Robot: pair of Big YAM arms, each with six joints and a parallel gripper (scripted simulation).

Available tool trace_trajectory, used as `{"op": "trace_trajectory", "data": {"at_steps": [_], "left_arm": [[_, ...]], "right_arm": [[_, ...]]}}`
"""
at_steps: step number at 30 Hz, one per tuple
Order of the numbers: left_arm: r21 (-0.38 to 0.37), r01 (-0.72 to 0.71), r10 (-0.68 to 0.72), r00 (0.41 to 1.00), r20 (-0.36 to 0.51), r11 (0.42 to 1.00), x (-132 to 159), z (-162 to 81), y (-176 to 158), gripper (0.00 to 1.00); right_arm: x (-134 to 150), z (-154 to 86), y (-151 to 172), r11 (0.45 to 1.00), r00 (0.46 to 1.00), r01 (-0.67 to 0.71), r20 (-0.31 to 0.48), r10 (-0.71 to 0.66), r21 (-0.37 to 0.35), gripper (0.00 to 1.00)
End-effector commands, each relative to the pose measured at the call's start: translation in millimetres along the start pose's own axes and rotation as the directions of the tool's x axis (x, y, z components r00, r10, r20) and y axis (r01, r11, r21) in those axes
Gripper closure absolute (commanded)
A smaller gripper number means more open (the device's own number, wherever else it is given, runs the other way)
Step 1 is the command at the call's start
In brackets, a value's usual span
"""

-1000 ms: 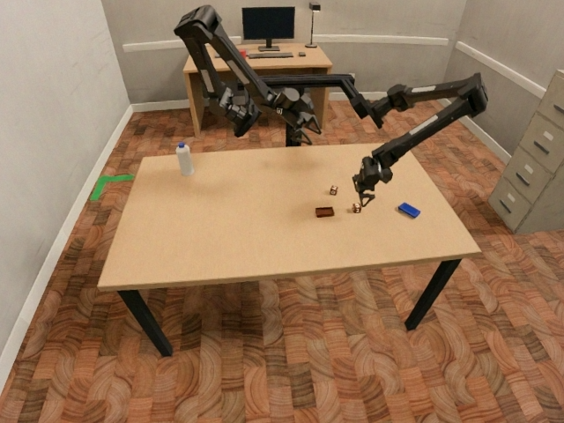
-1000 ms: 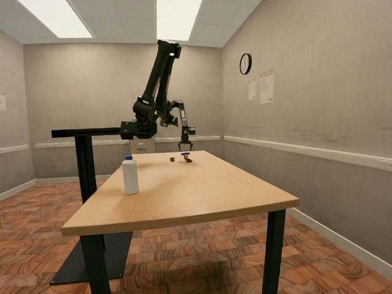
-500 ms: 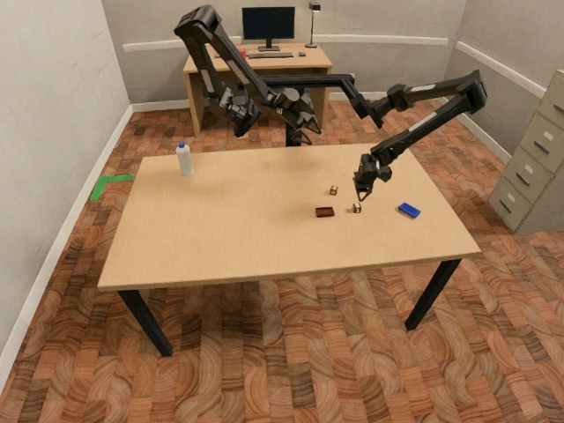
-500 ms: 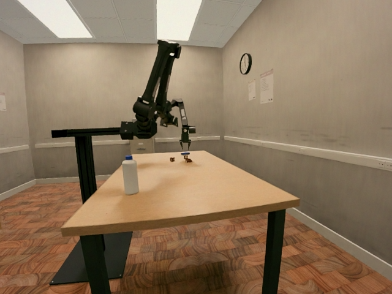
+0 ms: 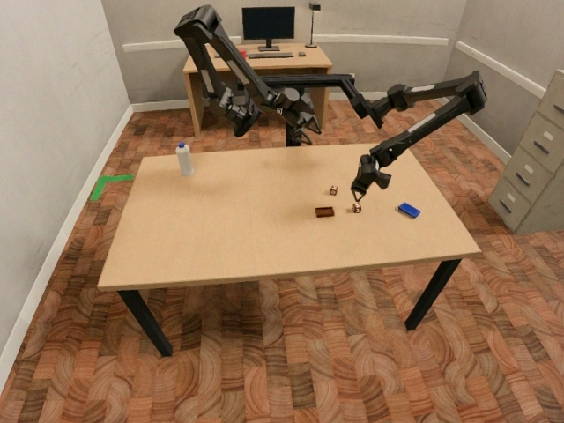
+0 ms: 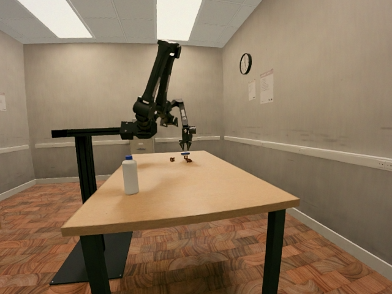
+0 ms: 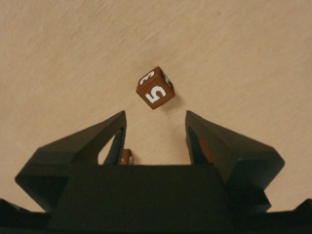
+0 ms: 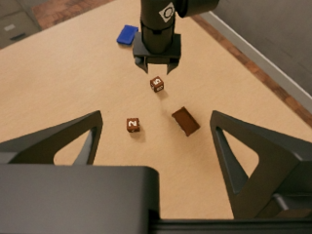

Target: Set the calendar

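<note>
The dark brown calendar tray (image 5: 324,211) lies empty on the table; it also shows in the right wrist view (image 8: 185,121). One brown cube (image 5: 356,208) rests on the table beside the tray, tilted, showing 5 and 3 in the left wrist view (image 7: 155,88). My left gripper (image 5: 357,196) (image 7: 155,116) hangs just above it, open and empty, fingers apart on either side. The second cube (image 5: 333,189) (image 8: 133,125) sits apart toward the robot's side, showing 2 on top. My right gripper (image 8: 156,116) is wide open and empty, raised high over the table's back edge (image 5: 239,126).
A blue flat block (image 5: 409,210) (image 8: 127,34) lies near the table's right edge, beyond the left gripper. A white bottle with a blue cap (image 5: 184,159) stands at the far left corner. A filing cabinet stands right of the table.
</note>
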State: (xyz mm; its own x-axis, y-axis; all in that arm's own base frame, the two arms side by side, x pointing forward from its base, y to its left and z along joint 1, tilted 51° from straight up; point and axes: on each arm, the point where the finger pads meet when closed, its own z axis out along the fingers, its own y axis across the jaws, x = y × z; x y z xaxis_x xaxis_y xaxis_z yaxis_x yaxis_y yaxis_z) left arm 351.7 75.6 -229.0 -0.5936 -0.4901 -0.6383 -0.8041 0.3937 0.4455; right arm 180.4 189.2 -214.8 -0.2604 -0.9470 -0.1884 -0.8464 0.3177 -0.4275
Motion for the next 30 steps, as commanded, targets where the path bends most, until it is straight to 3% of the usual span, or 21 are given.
{"op": "trace_trajectory", "data": {"at_steps": [1,8,11,16,25,27,30], "left_arm": [[0.015,-0.223,0.223,0.975,0.004,0.975,-5.9,4.7,-2.4,0.45],[0.010,-0.497,0.497,0.868,0.005,0.868,-3.5,7.5,-1.3,0.45],[0.011,-0.532,0.531,0.847,0.008,0.847,-5.1,6.8,-2.1,0.45],[0.007,-0.725,0.725,0.688,0.007,0.688,-1.0,10.9,-1.3,0.45],[0.002,-0.928,0.927,0.374,0.016,0.374,-2.8,12.4,-3.6,0.45],[0.002,-0.928,0.927,0.374,0.016,0.374,-2.8,12.4,-3.6,0.45],[-0.002,-0.972,0.972,0.233,0.020,0.233,-4.3,12.4,-4.8,0.45]], "right_arm": [[-14.4,4.6,-0.8,1.000,0.999,-0.001,0.033,0.001,0.006,0.00],[-14.4,4.6,-0.8,1.000,0.999,-0.001,0.033,0.001,0.006,0.00],[-14.4,4.6,-0.8,1.000,0.999,-0.001,0.033,0.001,0.006,0.00],[-14.4,4.6,-0.8,1.000,0.999,-0.001,0.033,0.001,0.006,0.00],[-14.4,4.6,-0.8,1.000,0.999,-0.001,0.033,0.001,0.006,0.00],[-14.4,4.6,-0.8,1.000,0.999,-0.001,0.033,0.001,0.006,0.00],[-14.4,4.6,-0.8,1.000,0.999,-0.001,0.033,0.001,0.006,0.00]]}}
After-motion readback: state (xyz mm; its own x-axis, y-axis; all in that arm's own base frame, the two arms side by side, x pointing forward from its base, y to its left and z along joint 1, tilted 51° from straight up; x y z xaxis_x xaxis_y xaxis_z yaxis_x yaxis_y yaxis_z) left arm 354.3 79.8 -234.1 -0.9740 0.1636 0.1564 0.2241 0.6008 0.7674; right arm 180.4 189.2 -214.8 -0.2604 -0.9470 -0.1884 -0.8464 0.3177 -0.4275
